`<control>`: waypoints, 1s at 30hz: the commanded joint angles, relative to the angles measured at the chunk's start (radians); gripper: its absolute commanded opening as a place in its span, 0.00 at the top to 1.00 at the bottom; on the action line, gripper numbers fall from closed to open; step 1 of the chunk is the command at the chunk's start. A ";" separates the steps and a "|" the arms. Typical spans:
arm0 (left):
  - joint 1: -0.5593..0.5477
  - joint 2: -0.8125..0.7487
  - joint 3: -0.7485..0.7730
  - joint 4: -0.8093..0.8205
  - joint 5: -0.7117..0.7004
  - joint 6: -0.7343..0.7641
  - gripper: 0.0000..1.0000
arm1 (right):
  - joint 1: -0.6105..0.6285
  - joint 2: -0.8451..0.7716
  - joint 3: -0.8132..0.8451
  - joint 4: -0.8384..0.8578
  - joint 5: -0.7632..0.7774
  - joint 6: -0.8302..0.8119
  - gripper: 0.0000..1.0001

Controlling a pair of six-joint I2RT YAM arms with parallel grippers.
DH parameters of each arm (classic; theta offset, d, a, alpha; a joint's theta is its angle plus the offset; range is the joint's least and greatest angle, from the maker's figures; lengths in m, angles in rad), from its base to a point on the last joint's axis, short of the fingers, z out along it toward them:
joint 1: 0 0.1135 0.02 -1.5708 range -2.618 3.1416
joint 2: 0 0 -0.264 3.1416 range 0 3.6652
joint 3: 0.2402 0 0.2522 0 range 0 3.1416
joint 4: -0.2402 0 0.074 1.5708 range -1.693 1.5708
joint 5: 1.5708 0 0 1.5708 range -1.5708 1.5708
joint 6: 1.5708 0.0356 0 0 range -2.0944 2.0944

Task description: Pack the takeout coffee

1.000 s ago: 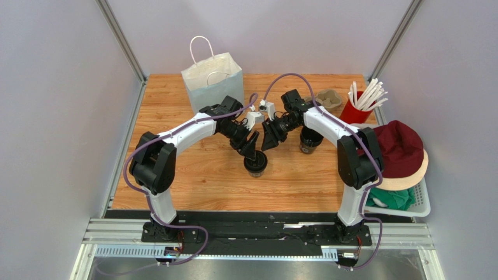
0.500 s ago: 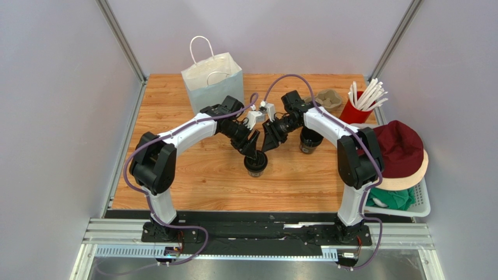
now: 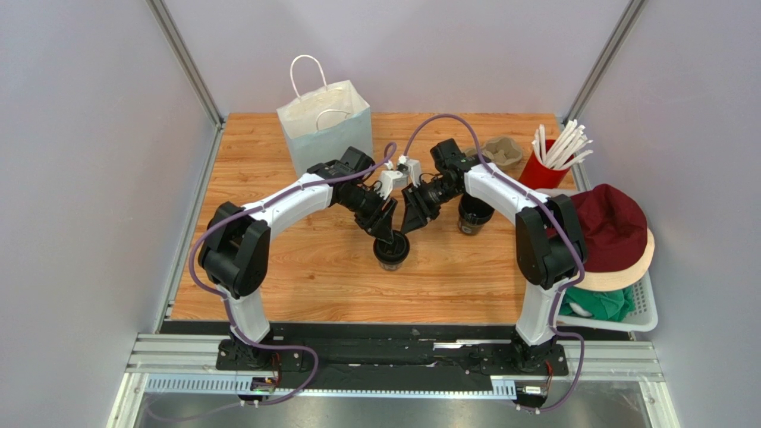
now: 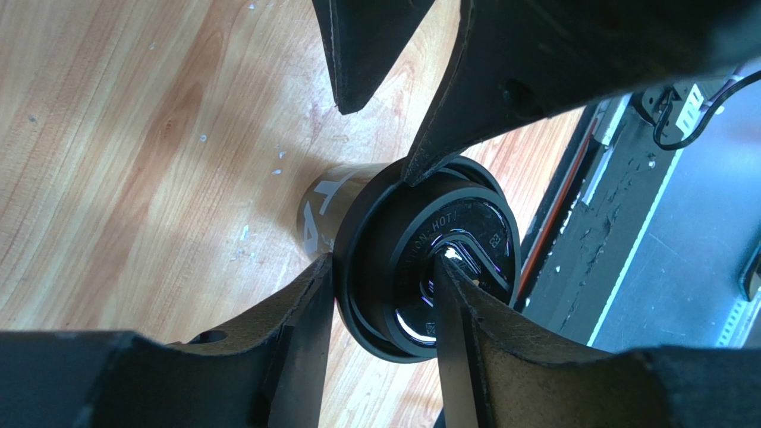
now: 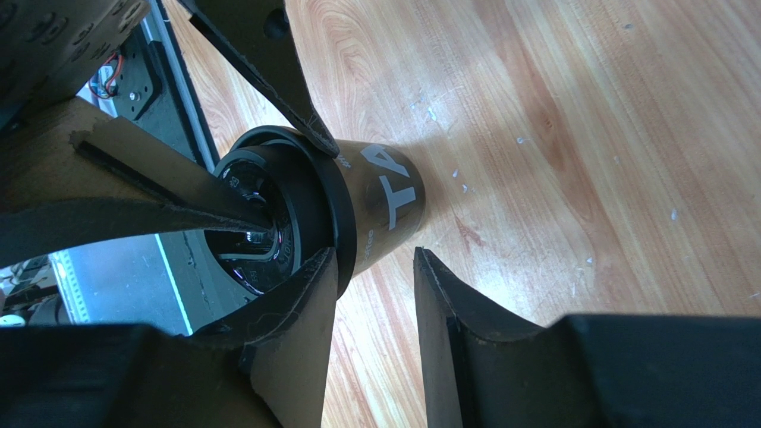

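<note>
One takeout coffee is seen upright on the wooden table, near the middle and well apart from the paper bag at the far left; a second black cup stands to its right, beside the right arm; the coffee is judged to be light, thin-walled and easily crushed, and its glossy black lid slippery and only pressed on, so a pull at the lid alone could be expected to pop it off; the contents cannot be seen; the better hold is judged to be across the printed wall just below the lid's rim, with gentle pressure and the cup kept upright; the left gripper is angled down from the far left, one finger outside the lid's rim and the other set in the lid's recess, so that the rim appears to be pinched between them; the right gripper is angled in from the far right with its jaws apart, one finger touching the lid's rim, the other free just beside the cup's wall, nothing being clamped; both arms are bent at the elbow, their wrists nearly meeting above the cup
</note>
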 commanded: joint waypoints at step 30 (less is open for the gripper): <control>-0.011 0.081 -0.058 -0.042 -0.183 0.097 0.50 | 0.115 0.000 -0.092 0.070 0.304 0.013 0.62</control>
